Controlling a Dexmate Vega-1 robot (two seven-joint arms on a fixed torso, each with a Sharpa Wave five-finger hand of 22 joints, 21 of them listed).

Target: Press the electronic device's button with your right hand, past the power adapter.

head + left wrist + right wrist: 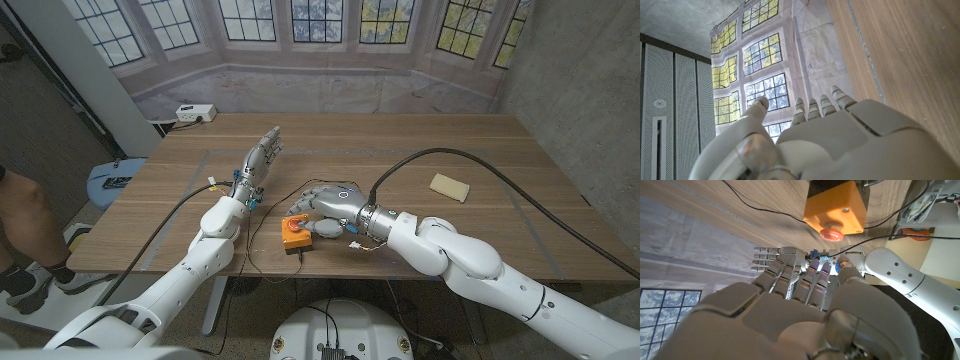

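The electronic device is a small orange box [294, 236] with a red button [293, 225] on top, near the table's front edge and wired by thin black cables. In the right wrist view the orange box [837, 205] and its red button [830, 233] lie just beyond my right hand's fingertips [812, 272]. My right hand [325, 200] hovers just behind and right of the box, fingers stretched out and holding nothing, apart from the button. My left hand [262, 155] is held above the table further back left, fingers straight and apart, empty; the left hand [830, 140] shows against the windows.
A white power adapter [195, 113] sits at the table's far left corner. A yellow sponge [450, 186] lies at the right. A thick black cable [470, 165] arcs over the right arm. A person's leg [20, 215] shows at the left edge, beside a blue stool [115, 180].
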